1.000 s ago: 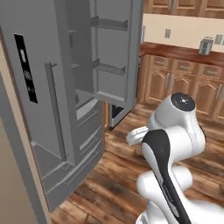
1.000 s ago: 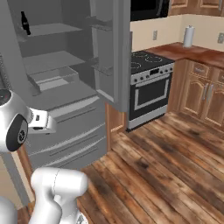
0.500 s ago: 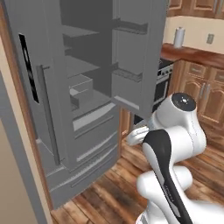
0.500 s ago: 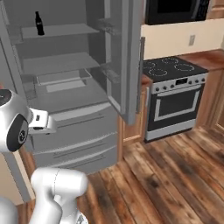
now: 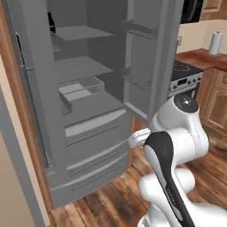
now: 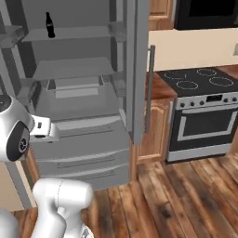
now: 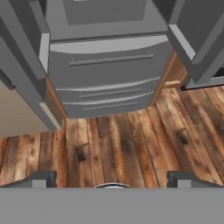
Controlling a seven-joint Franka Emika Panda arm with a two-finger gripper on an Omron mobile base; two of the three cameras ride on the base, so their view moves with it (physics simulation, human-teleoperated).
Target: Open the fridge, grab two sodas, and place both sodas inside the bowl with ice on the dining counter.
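Note:
The grey fridge (image 6: 79, 116) stands with both upper doors swung wide, its grey shelves bare to see. On the upper shelf a slim black cola bottle (image 6: 49, 25), one of the sodas, stands upright; in the left base view it is a dark shape (image 5: 52, 22) half hidden behind the left door. My gripper (image 7: 112, 180) is open and holds nothing. It hangs low in front of the fridge drawers (image 7: 105, 74), well below the bottle, over the wood floor. The bowl with ice and the dining counter are out of view.
The fridge's open right door (image 6: 138, 69) juts toward me with its bar handle (image 6: 149, 88). A steel stove (image 6: 204, 111) stands right of it under a dark wall appliance (image 6: 207, 14). A paper towel roll (image 5: 216, 42) sits on the far counter. Wood floor (image 7: 131, 140) lies ahead.
The whole picture has shifted: the base has moved, so the open fridge is now seen more head-on and closer. The gripper has stayed open.

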